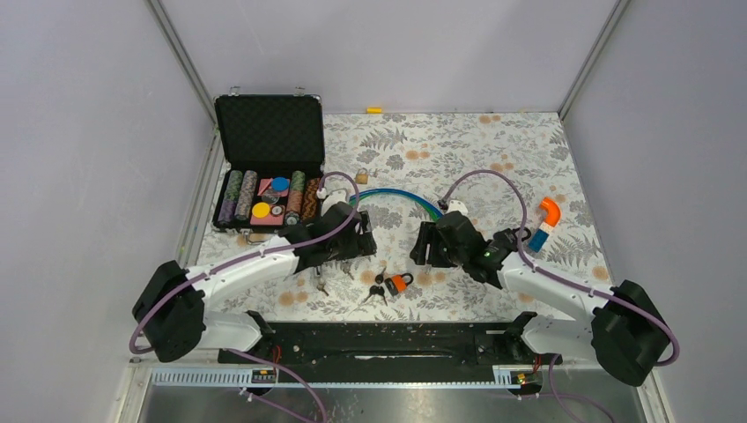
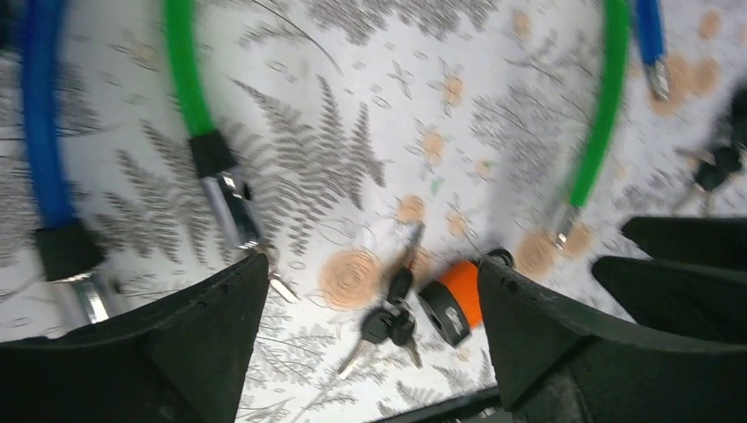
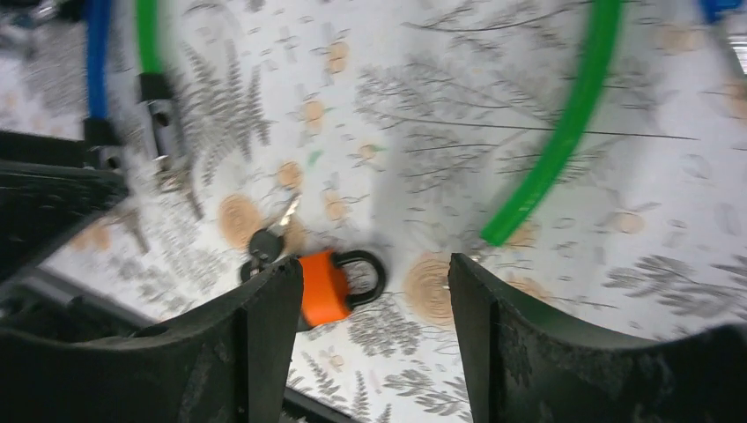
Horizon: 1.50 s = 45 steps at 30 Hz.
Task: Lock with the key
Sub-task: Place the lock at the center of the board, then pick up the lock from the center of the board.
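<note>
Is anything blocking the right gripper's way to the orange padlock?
Nothing visible. The orange padlock lies uncovered just ahead of the open right gripper, with the keys beside it and the green cable farther off.

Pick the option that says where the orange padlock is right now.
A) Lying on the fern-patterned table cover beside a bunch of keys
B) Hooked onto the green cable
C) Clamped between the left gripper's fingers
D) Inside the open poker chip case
A: the orange padlock lies on the fern-patterned table cover beside the bunch of keys, clear of the green cable.
</note>
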Motion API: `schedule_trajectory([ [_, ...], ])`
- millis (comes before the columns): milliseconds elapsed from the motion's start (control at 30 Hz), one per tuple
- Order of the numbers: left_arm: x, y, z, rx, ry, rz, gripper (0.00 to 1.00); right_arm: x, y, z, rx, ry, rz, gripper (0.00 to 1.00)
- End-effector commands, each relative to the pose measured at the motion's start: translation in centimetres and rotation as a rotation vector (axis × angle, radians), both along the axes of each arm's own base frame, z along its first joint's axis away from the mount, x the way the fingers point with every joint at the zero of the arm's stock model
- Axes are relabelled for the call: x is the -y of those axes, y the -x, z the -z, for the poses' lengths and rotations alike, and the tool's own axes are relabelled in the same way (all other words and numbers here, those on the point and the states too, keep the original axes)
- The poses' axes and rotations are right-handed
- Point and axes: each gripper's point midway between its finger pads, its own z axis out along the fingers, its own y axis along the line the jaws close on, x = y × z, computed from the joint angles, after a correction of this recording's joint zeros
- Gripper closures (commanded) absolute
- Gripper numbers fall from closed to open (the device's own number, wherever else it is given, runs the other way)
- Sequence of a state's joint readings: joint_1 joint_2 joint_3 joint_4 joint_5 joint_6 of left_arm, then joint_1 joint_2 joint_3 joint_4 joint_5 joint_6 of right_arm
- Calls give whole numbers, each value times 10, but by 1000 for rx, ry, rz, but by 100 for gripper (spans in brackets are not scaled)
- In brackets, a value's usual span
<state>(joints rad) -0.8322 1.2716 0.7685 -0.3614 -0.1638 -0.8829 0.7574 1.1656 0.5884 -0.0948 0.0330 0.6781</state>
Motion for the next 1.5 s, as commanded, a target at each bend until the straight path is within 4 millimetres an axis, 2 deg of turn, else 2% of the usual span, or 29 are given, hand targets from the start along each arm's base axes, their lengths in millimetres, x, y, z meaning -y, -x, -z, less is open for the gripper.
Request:
schedule_trajectory([
  [0, -49, -22, 7, 34, -307, -120, 9, 42, -26, -4, 68, 199, 180, 32],
  [100, -59, -35, 22, -17, -373, -155, 5, 53, -38, -5, 52, 281, 229, 33],
  [200, -57, -46, 38, -62, -364, -155, 8, 58, -48, -5, 37, 326, 254, 35],
  [300, -51, -60, 46, -77, -334, -149, 15, 58, -52, -2, 27, 332, 258, 36],
  [433, -53, -73, 54, -100, -336, -170, 29, 58, -54, 2, 11, 334, 255, 36],
  [500, -54, -78, 56, -105, -340, -180, 32, 58, -54, 5, 1, 335, 253, 36],
  [633, -52, -83, 61, -105, -338, -181, 36, 58, -54, 12, -28, 334, 253, 37],
  [733, -51, -87, 67, -112, -352, -170, 45, 59, -54, 15, -41, 330, 258, 38],
  [867, -59, -88, 79, -144, -421, -164, 51, 58, -52, 16, -56, 317, 258, 38],
  [967, -63, -87, 84, -152, -441, -160, 63, 56, -52, 15, -62, 302, 259, 39],
  [1000, -64, -86, 84, -152, -444, -159, 71, 55, -52, 14, -62, 298, 260, 39],
  [1100, -67, -86, 82, -140, -456, -155, 95, 49, -53, 7, -54, 281, 223, 40],
  [1133, -68, -86, 79, -131, -461, -139, 100, 47, -54, 3, -45, 269, 220, 39],
  [1300, -73, -93, 50, -52, -488, -97, 100, 32, -60, -6, -22, 212, 178, 37],
  [1467, -70, -102, -4, 93, -415, -95, 100, 30, -64, -2, -45, 209, 216, 37],
])
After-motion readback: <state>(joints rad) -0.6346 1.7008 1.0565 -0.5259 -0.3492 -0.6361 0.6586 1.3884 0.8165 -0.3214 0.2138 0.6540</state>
